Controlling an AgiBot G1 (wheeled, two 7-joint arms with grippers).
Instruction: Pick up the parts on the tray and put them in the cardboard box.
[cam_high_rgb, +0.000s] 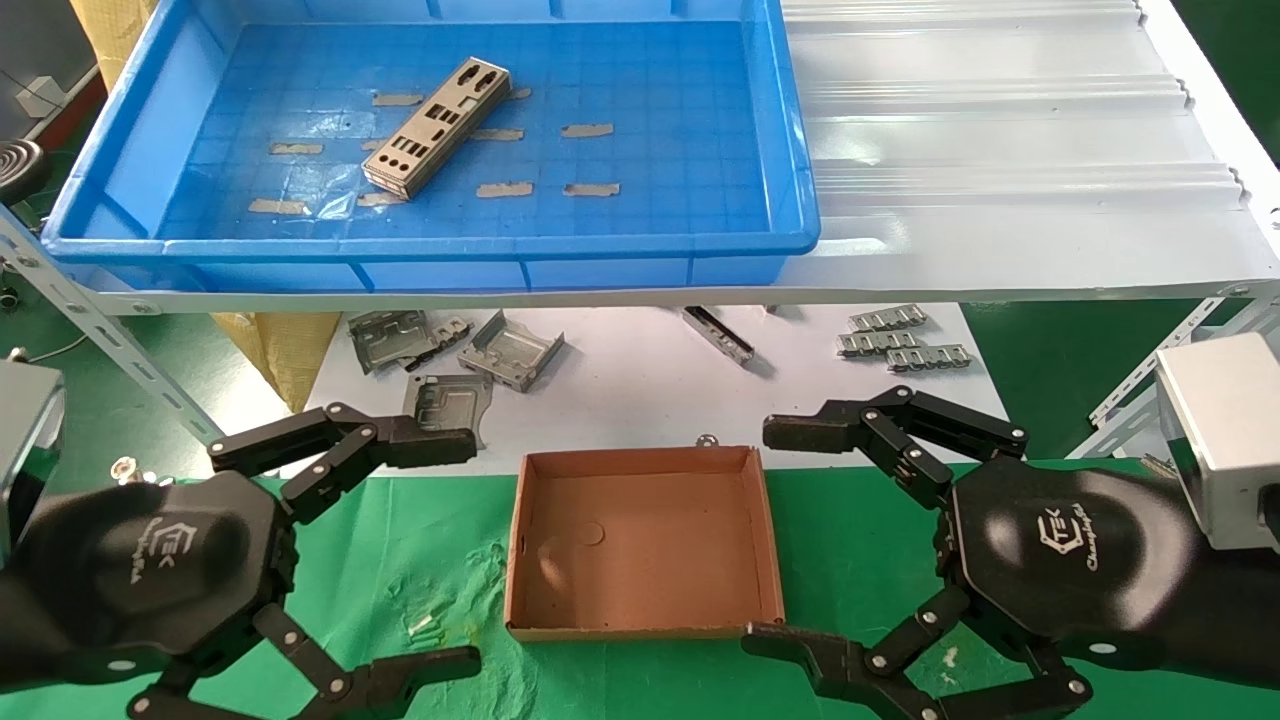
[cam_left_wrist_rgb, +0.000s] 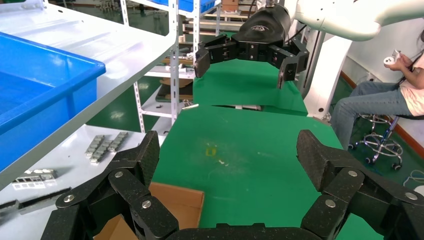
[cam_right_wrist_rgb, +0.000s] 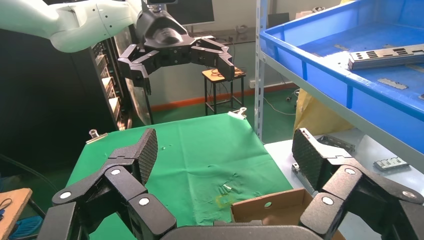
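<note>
Part (cam_high_rgb: 437, 127) flat in tray (cam_high_rgb: 440, 245)

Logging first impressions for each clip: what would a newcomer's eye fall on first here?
Probably the bright-blue tray on the white shelf at the back, with one punched metal plate lying askew on its taped floor. Next, the two black hands low in front, the left hand and the right hand, both open, flanking the empty cardboard box on the green cloth.
</note>
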